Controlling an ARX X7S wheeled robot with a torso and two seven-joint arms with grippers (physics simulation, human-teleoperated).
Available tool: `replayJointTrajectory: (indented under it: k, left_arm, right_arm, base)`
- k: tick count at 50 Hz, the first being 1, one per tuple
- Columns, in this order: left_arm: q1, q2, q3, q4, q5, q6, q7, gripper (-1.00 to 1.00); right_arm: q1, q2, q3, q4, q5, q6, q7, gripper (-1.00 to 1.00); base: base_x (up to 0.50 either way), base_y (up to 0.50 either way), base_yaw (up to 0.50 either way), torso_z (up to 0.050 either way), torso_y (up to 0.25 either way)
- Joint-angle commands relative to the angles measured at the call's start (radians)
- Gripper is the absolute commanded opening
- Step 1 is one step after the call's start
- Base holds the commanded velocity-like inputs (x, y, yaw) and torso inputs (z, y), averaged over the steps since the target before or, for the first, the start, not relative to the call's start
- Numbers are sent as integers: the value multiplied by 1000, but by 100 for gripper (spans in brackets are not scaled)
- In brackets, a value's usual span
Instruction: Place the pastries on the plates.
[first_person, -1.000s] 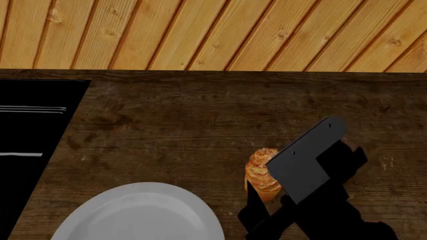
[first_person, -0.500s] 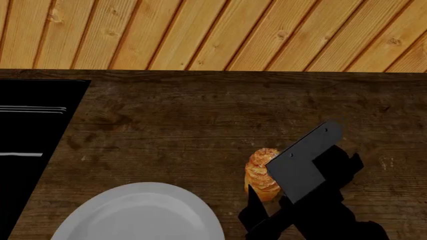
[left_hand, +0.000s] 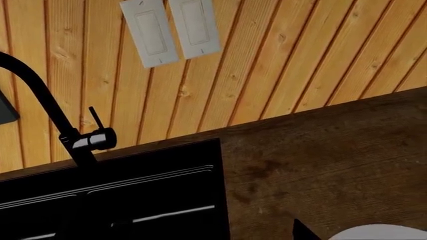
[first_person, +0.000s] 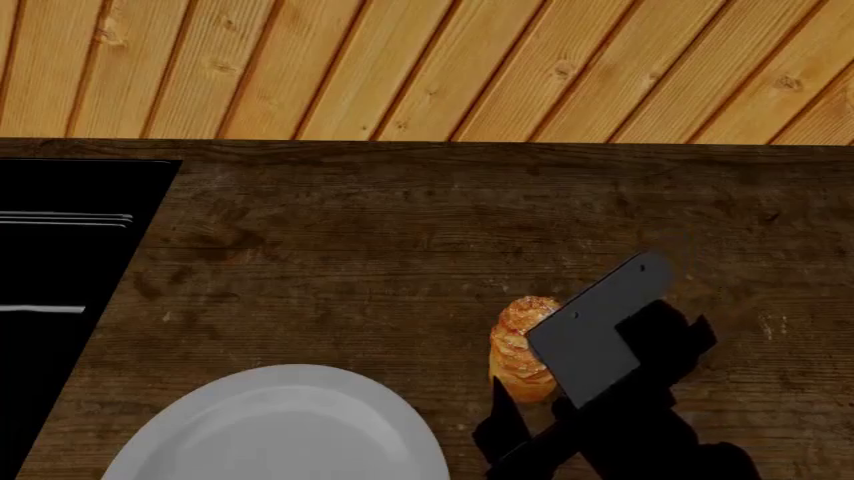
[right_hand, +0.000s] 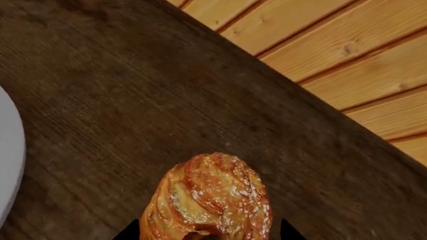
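- Lowered and drawn slightly toward the near edge since a second ago, the right gripper (first_person: 514, 405) is seen with its grey plate now covering more of the puff pastry (first_person: 521, 345).
- One pastry is counted: an oval, glazed piece lying on the dark wooden counter (first_person: 400, 250), just right of the plate and not on it.
- One white plate (first_person: 280, 430) is visible, bare, at the near edge.
- In the right wrist view, two dark fingertips (right_hand: 288, 232) are set apart on either side of the pastry (right_hand: 210, 200); contact cannot be told.
- One black sink (left_hand: 113, 200) and one faucet (left_hand: 60, 125) are shown by the left wrist view, with two wall switches (left_hand: 173, 27); the left gripper's dark fingertips just show at the bottom edge.
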Motion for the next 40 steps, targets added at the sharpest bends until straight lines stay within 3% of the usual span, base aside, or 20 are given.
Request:
replayJointTrajectory:
  k: [1,5,6,20,26,33,40]
  left_arm:
    - [1,-4,-3,1,-6,1,2,100]
    - [5,-7,-4,2,-5,3,3,100]
    - [7,-7,-4,3,-4,5,3,100]
    - [11,-7,-3,6,-5,8,-5,100]
    - [19,-8,-4,4,2,12,-2,100]
    - [42,-3,-6,6,28,31,6,100]
    - [86,19,-3,-7,94,60,20,100]
  right_arm:
    - [2,-1,-8,22,10,-5,14,100]
    - [-1,0,-10,20,14,-6,15,100]
    - [1,-1,-9,23,13,-4,20,-100]
    - [-8,-1,-6,9,30,7,21,-100]
    - [10,3,10,-159,24,82,-28,-100]
    - [88,43,-46,-513,-83,393,-186,-100]
    - [168,149,-215,-766,-254,651,-290,-100]
  base:
    - [0,0,0,0,0]
    - [0,0,0,0,0]
    - [0,0,0,0,0]
    - [0,0,0,0,0]
    - [0,0,0,0,0]
    - [0,0,0,0,0]
    - [0,0,0,0,1]
